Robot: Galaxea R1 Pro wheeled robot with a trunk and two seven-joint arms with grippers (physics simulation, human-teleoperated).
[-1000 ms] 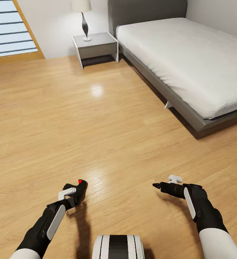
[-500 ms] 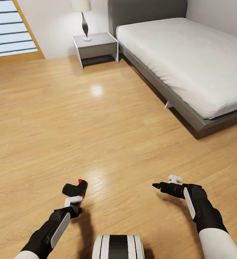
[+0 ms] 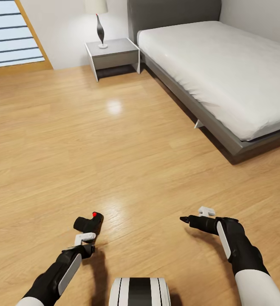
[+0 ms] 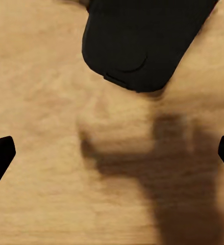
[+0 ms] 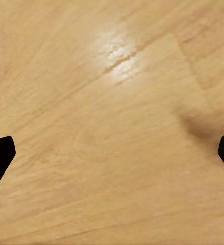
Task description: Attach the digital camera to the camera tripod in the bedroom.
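- Where the plank floor [image 3: 114,140] lies bare, the camera [image 3: 89,222] is seen resting on it, red dot up.
- Left gripper [image 3: 83,243] is held just behind the camera, apart from it, jaws wide.
- Right gripper [image 3: 186,219] is held over the floor, jaws wide, nothing between.
- Bed [image 3: 224,72] and nightstand [image 3: 112,54] are noted well beyond.

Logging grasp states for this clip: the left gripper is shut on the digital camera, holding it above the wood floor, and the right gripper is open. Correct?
Not quite. The left gripper is open and apart from the digital camera, which lies on the wood floor just ahead of it, as the head view and left wrist view show. The right gripper is indeed open.
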